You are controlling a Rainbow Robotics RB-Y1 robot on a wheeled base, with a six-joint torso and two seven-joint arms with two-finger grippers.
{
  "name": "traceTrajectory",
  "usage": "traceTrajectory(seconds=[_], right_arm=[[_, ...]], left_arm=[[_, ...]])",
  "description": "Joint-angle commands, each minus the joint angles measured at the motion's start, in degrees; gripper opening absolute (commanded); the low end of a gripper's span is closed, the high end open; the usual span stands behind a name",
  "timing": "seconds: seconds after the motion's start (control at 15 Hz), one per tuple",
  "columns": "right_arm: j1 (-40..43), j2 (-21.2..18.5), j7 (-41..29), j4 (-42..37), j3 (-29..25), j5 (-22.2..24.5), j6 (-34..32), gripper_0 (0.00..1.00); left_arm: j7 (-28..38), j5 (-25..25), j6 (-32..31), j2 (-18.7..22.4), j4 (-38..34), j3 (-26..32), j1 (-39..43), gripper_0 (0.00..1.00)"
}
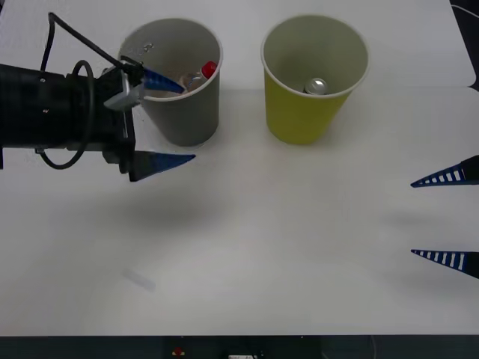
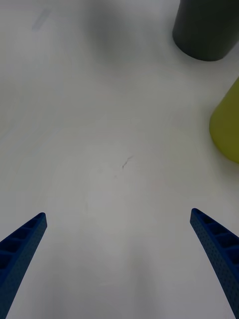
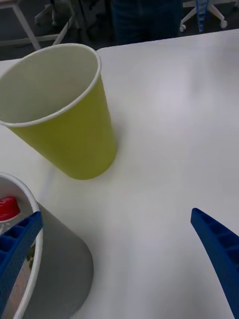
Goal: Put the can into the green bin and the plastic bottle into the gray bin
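The silver can [image 1: 316, 86] lies inside the yellow-green bin [image 1: 299, 120] at the back right of centre. The plastic bottle [image 1: 202, 74], red cap up, rests inside the gray bin [image 1: 187, 120] to its left. My left gripper [image 1: 171, 120] is open and straddles the gray bin's near-left wall, one finger over the rim, the other outside beside the cup. The left wrist view has the bottle's red cap [image 3: 7, 208] inside the gray bin [image 3: 59, 264] and the green bin [image 3: 74, 134] beyond. My right gripper [image 1: 443, 217] stays open at the table's right edge, holding nothing.
The two cups stand side by side on a white table [image 1: 262, 254], with a gap between them. In the right wrist view, the gray cup's base [image 2: 206, 27] and the green cup's side [image 2: 226, 124] sit far off. Office chairs stand beyond the table's far edge.
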Motion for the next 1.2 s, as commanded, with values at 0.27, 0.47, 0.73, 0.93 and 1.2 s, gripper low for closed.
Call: traceTrajectory(seconds=[0.27,0.47,0.73,0.93,1.2], right_arm=[[0.0,0.0,0.0,0.0,0.0,0.0,0.0,1.0],[0.0,0.0,0.0,0.0,0.0,0.0,0.0,1.0],[0.0,0.0,0.0,0.0,0.0,0.0,0.0,1.0],[0.0,0.0,0.0,0.0,0.0,0.0,0.0,1.0],[0.0,0.0,0.0,0.0,0.0,0.0,0.0,1.0]], left_arm=[[-7.45,6.65,0.6,5.29,-2.12,4.28,9.63,1.0],[-8.33,7.97,0.6,6.43,-3.71,6.83,13.76,1.0],[-8.95,11.22,0.6,7.92,-3.79,8.77,17.46,1.0],[-9.47,12.63,-0.63,8.36,-3.79,10.26,18.77,1.0],[-9.47,13.16,-0.98,8.36,-3.79,11.58,20.18,1.0]])
